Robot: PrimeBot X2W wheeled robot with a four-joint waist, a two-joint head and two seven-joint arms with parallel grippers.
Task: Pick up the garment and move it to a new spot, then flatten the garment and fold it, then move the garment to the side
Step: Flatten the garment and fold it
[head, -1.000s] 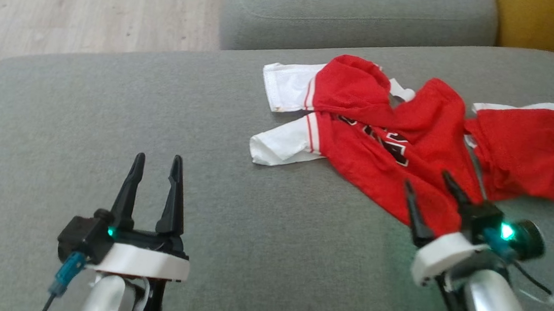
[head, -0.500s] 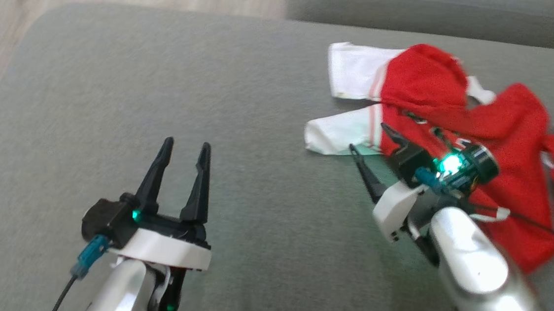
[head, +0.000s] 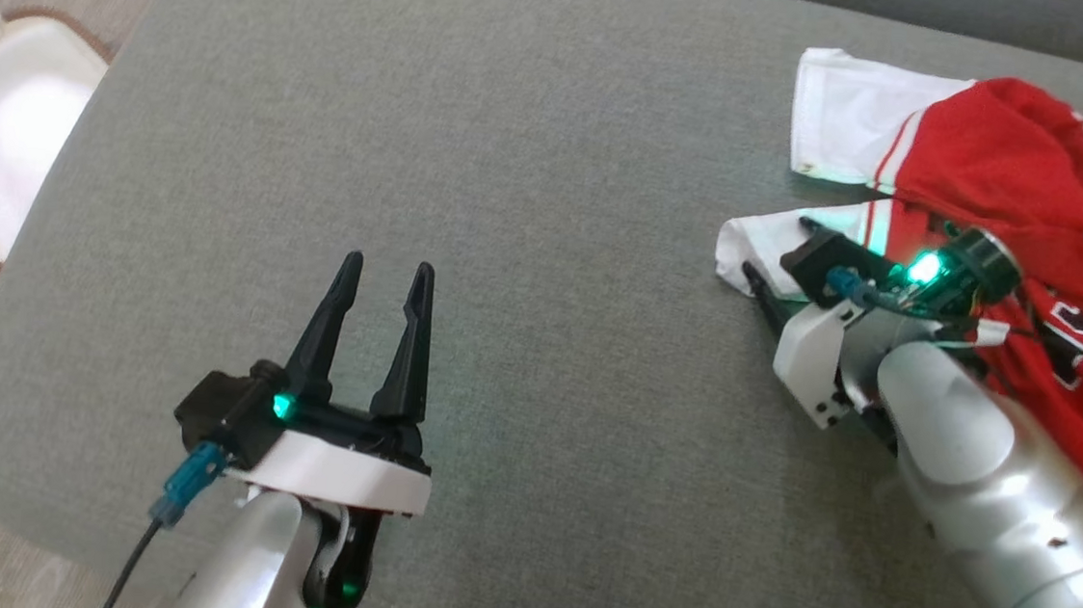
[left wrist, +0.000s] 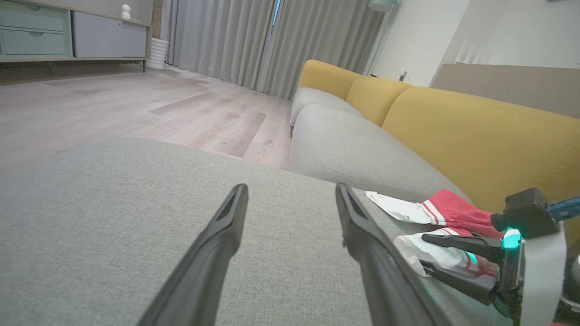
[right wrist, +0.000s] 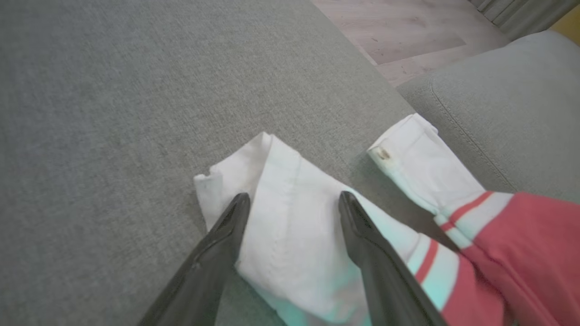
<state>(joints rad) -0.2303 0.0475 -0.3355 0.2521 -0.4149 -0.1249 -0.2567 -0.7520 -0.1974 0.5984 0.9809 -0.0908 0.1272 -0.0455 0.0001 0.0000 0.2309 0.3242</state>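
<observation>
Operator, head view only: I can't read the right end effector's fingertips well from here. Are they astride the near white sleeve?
Observer: Yes. The right wrist view shows the right end effector open, with the end of the sleeve in the gap between its fingers and nothing pinched.
Operator: Is the other sleeve in the way?
Observer: No. The far sleeve lies apart, to the right in that view, with bare cushion between the two.
Operator: What's beyond the cloth?
Observer: The left wrist view shows a yellow backrest behind the garment.
</observation>
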